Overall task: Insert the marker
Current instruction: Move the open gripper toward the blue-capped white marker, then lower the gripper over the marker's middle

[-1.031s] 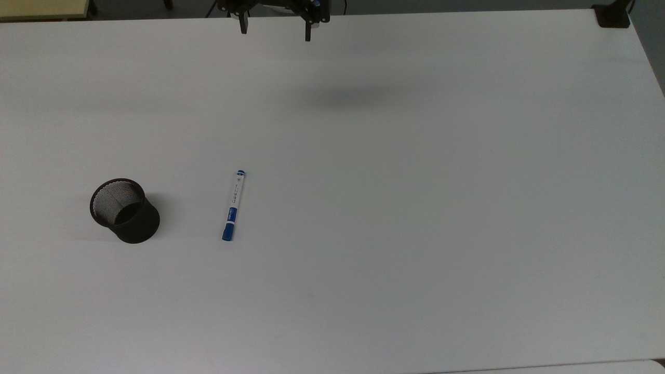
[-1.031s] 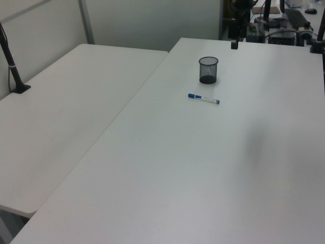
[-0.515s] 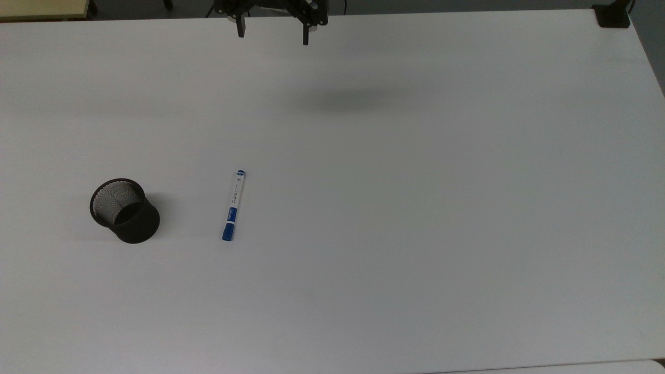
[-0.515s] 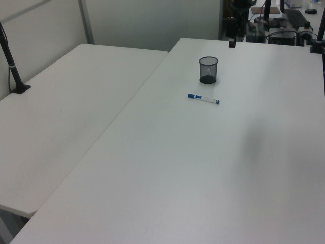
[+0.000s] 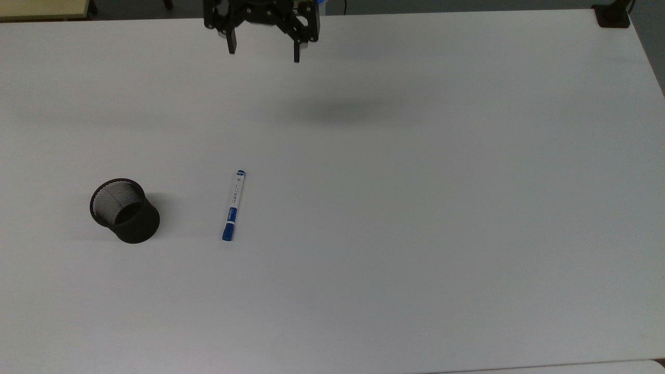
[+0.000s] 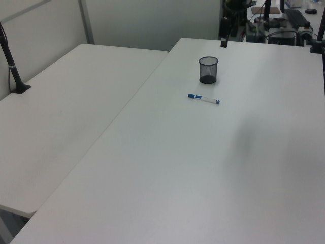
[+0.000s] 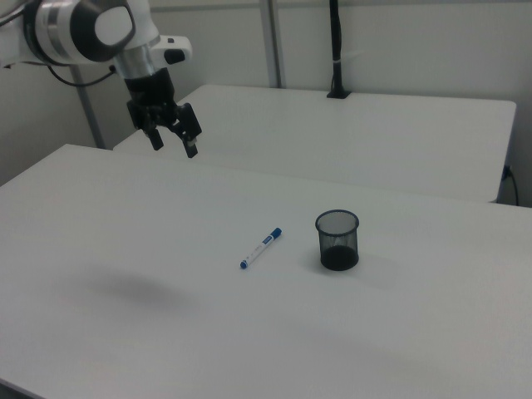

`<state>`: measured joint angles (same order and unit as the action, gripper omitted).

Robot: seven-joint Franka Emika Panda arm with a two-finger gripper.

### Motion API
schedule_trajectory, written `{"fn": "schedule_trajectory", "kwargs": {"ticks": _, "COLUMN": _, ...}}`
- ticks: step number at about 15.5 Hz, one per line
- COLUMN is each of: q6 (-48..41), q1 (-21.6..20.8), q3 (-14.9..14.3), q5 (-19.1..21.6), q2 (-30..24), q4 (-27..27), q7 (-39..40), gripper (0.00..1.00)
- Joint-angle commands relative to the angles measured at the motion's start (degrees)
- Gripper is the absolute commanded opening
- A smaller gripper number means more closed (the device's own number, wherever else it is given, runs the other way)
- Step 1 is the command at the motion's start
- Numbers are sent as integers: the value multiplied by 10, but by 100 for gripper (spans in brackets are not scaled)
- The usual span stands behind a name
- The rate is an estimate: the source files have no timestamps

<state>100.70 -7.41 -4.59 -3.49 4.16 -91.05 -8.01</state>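
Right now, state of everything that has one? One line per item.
marker: lying flat on the table, cap on, not gripped, apart from the cup.
black mesh cup: upright, mouth open, nothing visible inside.
gripper: open, holding nothing, up in the air near the far edge in the top view.
table: white, bears the marker and the cup.

Robotics lab, plain white tables (image 6: 152, 168), robot arm (image 7: 91, 29), clamped camera poles (image 7: 335, 50)
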Motion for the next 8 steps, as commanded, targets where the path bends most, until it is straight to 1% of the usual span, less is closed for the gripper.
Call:
{"fn": "schedule_trajectory", "kwargs": {"ticks": 1, "q6": 65, "q1": 9, "q3": -2, "q5": -10, "q2": 36, "q4": -8, "q7": -1, "gripper": 100}}
{"fn": "schedule_trajectory", "kwargs": {"ticks": 3, "q6": 89, "q1": 11, "q3": -2, "q5": -11, "q2": 61, "q4": -7, "q7": -1, "gripper": 100}}
{"fn": "schedule_trajectory", "kwargs": {"ticks": 8, "q6": 179, "q1": 14, "q3": -2, "q5": -35, "q2": 138, "q4": -4, "q7": -7, "gripper": 100}}
